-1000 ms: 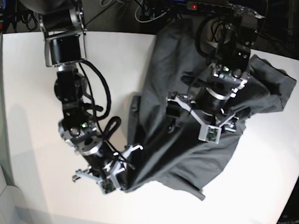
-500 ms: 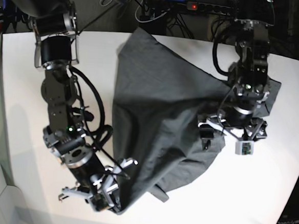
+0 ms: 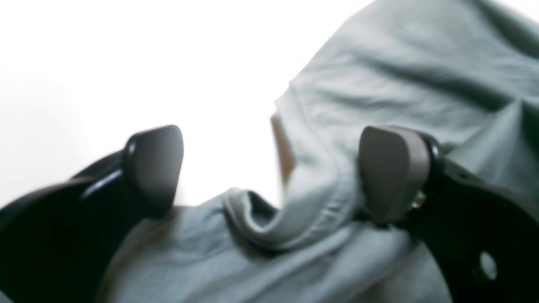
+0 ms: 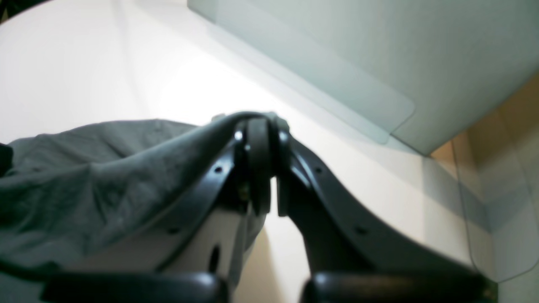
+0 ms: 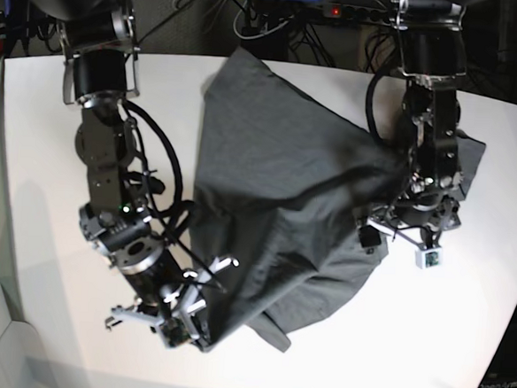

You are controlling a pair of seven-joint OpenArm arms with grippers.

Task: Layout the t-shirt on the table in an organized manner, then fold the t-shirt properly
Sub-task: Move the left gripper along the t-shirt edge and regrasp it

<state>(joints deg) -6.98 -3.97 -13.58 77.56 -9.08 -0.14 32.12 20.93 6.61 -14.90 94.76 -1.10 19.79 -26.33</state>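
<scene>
The dark grey t-shirt [image 5: 277, 178] lies rumpled across the middle of the white table [image 5: 49, 144], from the far edge down to the near side. My right gripper [image 5: 197, 332] is at the shirt's near lower corner, shut on the cloth; in the right wrist view the fingers [image 4: 259, 168] are pressed together with t-shirt [image 4: 84, 176] fabric draped over them. My left gripper [image 5: 399, 232] hovers over the shirt's right edge. Its pads [image 3: 153, 168] stand wide apart above a rolled fold of the t-shirt [image 3: 379, 75], with nothing held between them.
Bare table [image 3: 126, 54] shows left of the shirt and along the near edge. Cables and a power strip [image 5: 342, 11] run behind the far edge. A pale translucent panel [image 4: 337, 71] lies beyond the table's near-left corner.
The left gripper left the middle of the shirt and moved to its right edge. The right gripper raised its corner, and the shirt spread out leftward.
</scene>
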